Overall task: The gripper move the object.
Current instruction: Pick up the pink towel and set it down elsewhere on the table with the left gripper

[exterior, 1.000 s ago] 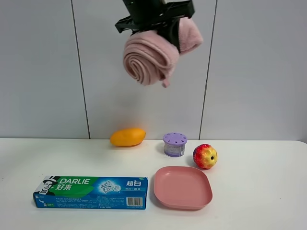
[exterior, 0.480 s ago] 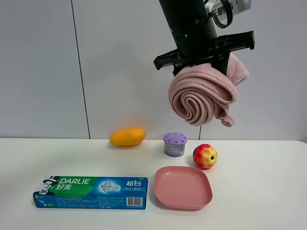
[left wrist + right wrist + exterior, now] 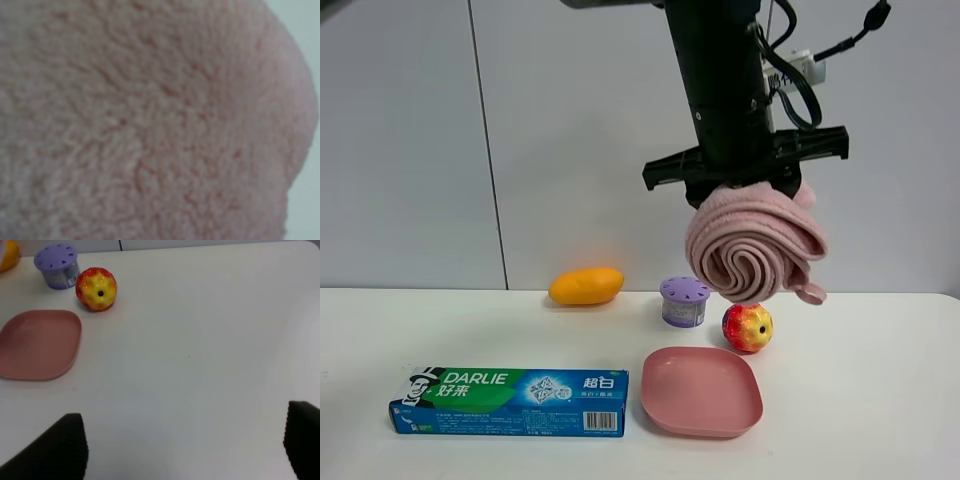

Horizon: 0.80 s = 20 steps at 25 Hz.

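The rolled, fluffy pale pink towel hangs in the air in the exterior high view, just above the apple and the back of the pink plate. My left gripper, a black claw on a dark arm coming down from above, is shut on the top of the towel. Its fingertips are buried in the fabric. The towel fills the left wrist view. My right gripper is open and empty over bare table. It does not show in the exterior high view.
On the white table are a purple canister, a mango near the back wall and a blue toothpaste box at the front left. The right wrist view shows the apple, canister and plate.
My left gripper has carried the towel to the right and down, from high above the mango to just over the apple. The things on the table have not moved.
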{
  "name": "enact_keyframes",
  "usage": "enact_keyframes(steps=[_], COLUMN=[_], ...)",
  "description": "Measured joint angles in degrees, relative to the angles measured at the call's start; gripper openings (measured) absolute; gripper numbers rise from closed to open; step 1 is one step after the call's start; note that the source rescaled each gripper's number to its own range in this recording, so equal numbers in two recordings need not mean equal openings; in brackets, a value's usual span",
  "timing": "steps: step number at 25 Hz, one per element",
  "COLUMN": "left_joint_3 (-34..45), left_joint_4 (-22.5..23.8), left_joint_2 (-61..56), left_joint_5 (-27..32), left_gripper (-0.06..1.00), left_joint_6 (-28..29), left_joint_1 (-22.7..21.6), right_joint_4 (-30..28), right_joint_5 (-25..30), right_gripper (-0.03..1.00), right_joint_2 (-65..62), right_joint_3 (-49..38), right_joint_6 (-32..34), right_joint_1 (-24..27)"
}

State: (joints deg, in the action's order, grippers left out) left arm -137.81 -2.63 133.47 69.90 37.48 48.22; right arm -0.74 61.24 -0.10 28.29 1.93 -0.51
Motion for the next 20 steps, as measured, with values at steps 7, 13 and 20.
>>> enact_keyframes(steps=[7, 13, 20], left_joint_3=[0.0, 0.0, 0.0], left_joint_4=[-0.1, -0.2, -0.5], left_joint_2=[4.9, 7.7, 10.6], left_joint_5=[-0.1, -0.1, -4.8], left_gripper=[0.00, 0.00, 0.00], left_joint_6=[4.4, 4.8, 11.5], left_joint_1=[0.4, 4.0, 5.1], right_joint_4=[0.0, 0.0, 0.0], right_joint_5=[0.0, 0.0, 0.0], right_gripper=[1.00, 1.00, 1.00], right_joint_2=[0.0, 0.0, 0.0], right_joint_3=[0.0, 0.0, 0.0], right_joint_6=[0.0, 0.0, 0.0], right_joint_1=[0.0, 0.0, 0.0])
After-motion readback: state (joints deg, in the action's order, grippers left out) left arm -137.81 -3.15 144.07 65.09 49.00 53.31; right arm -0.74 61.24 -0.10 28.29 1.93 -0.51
